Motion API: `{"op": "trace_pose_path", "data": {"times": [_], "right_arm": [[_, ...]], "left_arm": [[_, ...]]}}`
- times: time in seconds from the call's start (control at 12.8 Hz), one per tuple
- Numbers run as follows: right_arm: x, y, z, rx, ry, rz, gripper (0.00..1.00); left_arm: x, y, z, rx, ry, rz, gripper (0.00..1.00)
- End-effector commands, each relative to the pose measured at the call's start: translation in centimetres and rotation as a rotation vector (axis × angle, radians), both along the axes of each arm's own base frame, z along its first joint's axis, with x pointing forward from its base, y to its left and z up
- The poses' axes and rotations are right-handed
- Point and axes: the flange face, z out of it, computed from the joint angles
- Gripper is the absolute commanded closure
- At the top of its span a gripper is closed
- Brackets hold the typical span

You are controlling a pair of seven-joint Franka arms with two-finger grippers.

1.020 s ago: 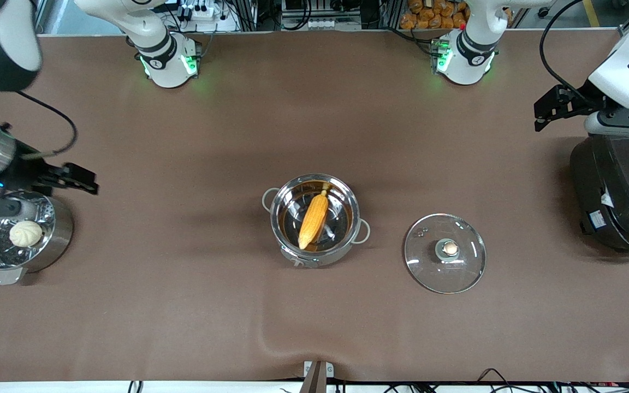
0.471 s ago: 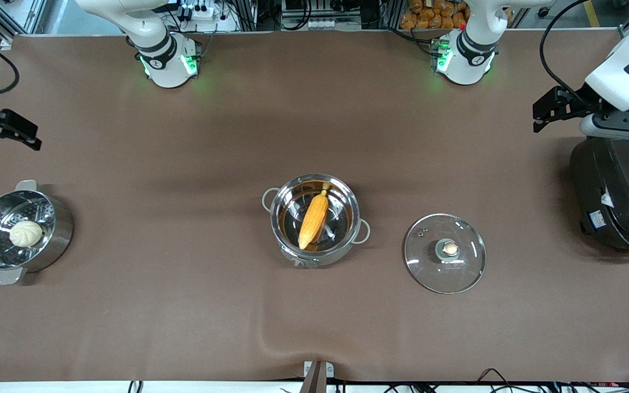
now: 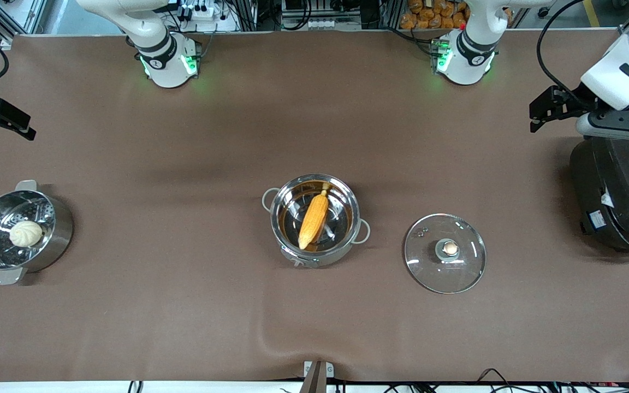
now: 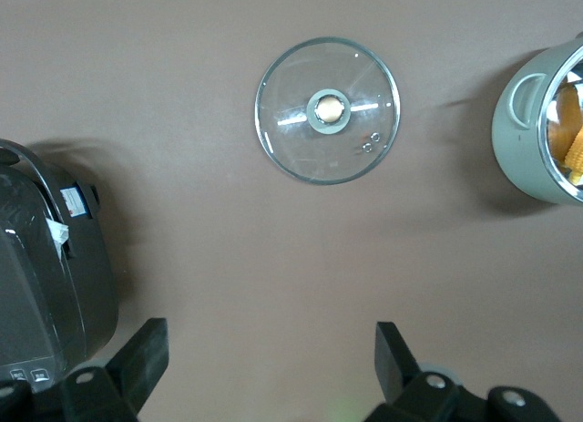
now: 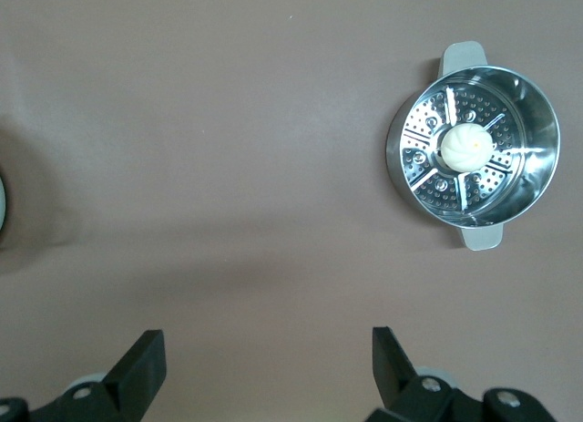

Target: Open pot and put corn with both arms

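The steel pot [image 3: 292, 252] with loop handles stands open at the table's middle, and the yellow-orange corn [image 3: 314, 219] lies in it; both also show in the left wrist view, the pot [image 4: 521, 130] and the corn [image 4: 577, 139]. The glass lid [image 3: 429, 270] with its coppery knob [image 3: 449, 249] lies flat on the table beside the pot, toward the left arm's end; it shows in the left wrist view [image 4: 301, 139]. My left gripper [image 3: 548, 109] is open and empty, raised by the black rice cooker; it also shows in its own wrist view [image 4: 271, 354]. My right gripper [image 3: 2, 121] is open and empty, raised at the right arm's end; it shows in the right wrist view too [image 5: 269, 360].
A steel pot with a perforated insert [image 3: 52, 240] holding a white bun [image 3: 25, 233] stands at the right arm's end; it shows in the right wrist view [image 5: 528, 130]. The large black rice cooker [image 3: 617, 191] stands at the left arm's end. The brown cloth has a ridge near the front edge [image 3: 271, 338].
My right gripper has risen from over the insert pot and drawn back toward the right arm's end of the table. My left gripper has shifted slightly. Pot, corn and lid have not moved.
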Motion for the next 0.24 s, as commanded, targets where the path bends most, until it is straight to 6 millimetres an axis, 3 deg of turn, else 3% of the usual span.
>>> {"op": "trace_pose_path", "data": {"times": [0.0, 0.16], "right_arm": [[-0.48, 0.11, 0.05, 0.018, -0.007, -0.015, 0.00], [-0.06, -0.20, -0.22, 0.016, -0.009, -0.023, 0.00]], "left_arm": [[-0.02, 0.21, 0.55, 0.002, 0.007, 0.010, 0.00], [-0.02, 0.22, 0.48, 0.003, 0.008, 0.010, 0.00]]}}
